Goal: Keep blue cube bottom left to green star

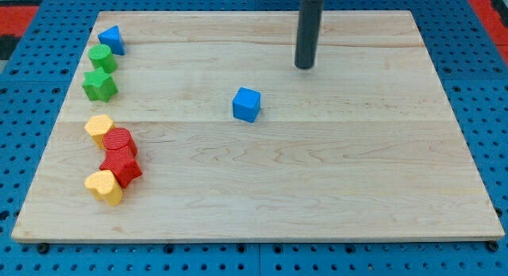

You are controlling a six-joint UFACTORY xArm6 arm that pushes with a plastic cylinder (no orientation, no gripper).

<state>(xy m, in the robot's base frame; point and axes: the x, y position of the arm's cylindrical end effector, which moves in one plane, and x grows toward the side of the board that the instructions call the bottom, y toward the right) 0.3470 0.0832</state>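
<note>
My tip (305, 67) is down on the wooden board (333, 173), up near the view's top and a little right of centre. I carry no jaws at all, just a straight dark rod, so there is nothing to open or close. The blue cube (247, 104) sits alone near the middle of the board, below my tip and off to its left, clearly apart from it, no contact.

Over on the view's left edge runs a column of blocks. At the top, a blue block (112, 40), wedge-like in shape. Just under it a green cylinder (102, 58), and touching that from below, the green star (100, 85). So the blue cube lies well to the right of the green star and slightly lower.

Further down the same edge, a tight cluster: a yellow block (99, 127), a red cylinder (119, 141) against it, another red block (121, 166) below, and a yellow heart-like block (105, 186) at the bottom.
</note>
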